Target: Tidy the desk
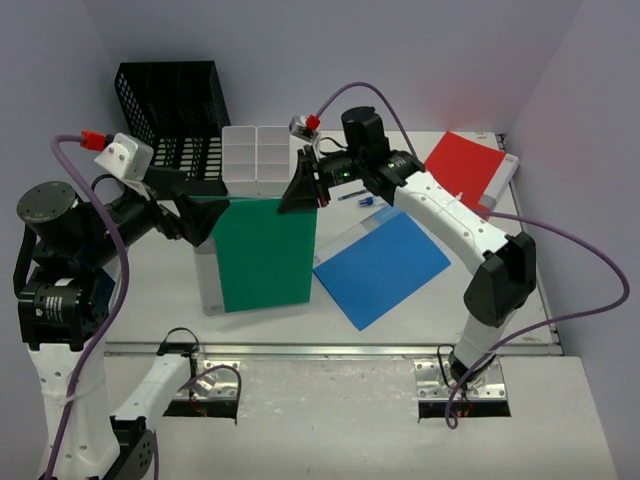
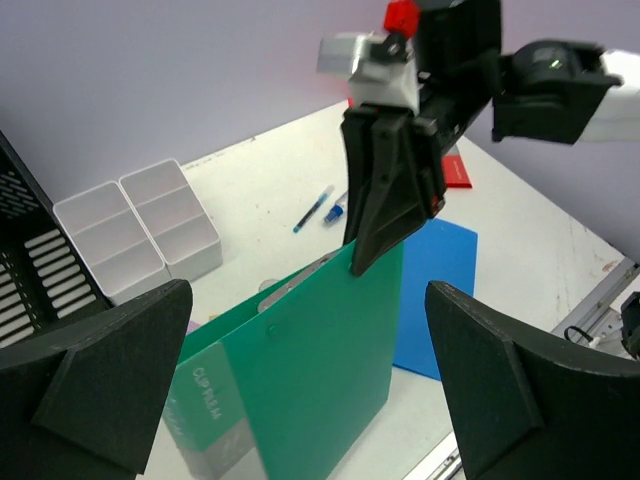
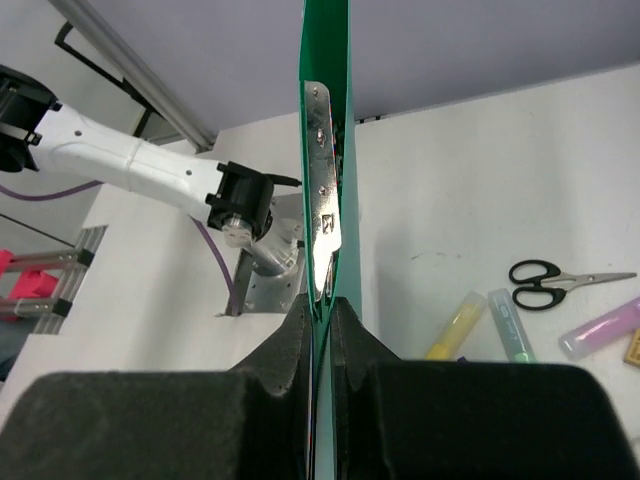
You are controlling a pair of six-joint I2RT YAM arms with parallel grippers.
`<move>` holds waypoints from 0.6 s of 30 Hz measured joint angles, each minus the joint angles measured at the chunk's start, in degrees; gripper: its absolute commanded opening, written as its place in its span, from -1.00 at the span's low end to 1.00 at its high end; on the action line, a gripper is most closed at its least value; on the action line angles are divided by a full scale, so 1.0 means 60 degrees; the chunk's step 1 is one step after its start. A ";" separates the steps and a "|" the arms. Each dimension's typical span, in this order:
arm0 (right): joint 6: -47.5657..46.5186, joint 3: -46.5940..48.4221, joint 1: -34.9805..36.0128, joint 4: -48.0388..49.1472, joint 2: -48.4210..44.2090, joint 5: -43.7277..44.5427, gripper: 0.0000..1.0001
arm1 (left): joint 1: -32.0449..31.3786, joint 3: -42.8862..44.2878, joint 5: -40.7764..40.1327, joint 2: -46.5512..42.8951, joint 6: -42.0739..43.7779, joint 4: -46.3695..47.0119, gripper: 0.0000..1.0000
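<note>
A green clip file (image 1: pixel 265 255) is held up above the white desk (image 1: pixel 160 300). My right gripper (image 1: pixel 303 190) is shut on its top right corner, pinching the green covers just beside the metal clip (image 3: pixel 320 220). In the right wrist view the green clip file (image 3: pixel 325 100) runs edge-on straight out from the right gripper (image 3: pixel 322 310). My left gripper (image 1: pixel 205 215) is open at the file's upper left. In the left wrist view its wide-set fingers (image 2: pixel 100 380) flank the green clip file (image 2: pixel 300 370) without touching it.
A blue folder (image 1: pixel 380 265) lies flat right of the file, a red one (image 1: pixel 470 170) at the back right. A white compartment tray (image 1: pixel 255 155) and black mesh rack (image 1: pixel 175 115) stand behind. A pen (image 1: pixel 355 197), scissors (image 3: pixel 560 285) and highlighters (image 3: pixel 455 325) lie on the desk.
</note>
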 measured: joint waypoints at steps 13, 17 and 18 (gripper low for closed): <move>-0.2568 0.0134 0.0000 -0.2364 -0.1827 0.0187 -1.00 | 0.0000 -0.0649 0.1090 -0.0076 0.1235 -0.0614 0.87; -0.2930 0.0134 0.0009 -0.2614 -0.1979 0.0188 -1.00 | 0.0003 -0.0687 0.1553 0.0131 0.1954 -0.1032 0.81; -0.2971 0.0134 0.0035 -0.2662 -0.1989 0.0184 -1.00 | 0.0004 -0.0686 0.1719 0.0237 0.2144 -0.1179 0.78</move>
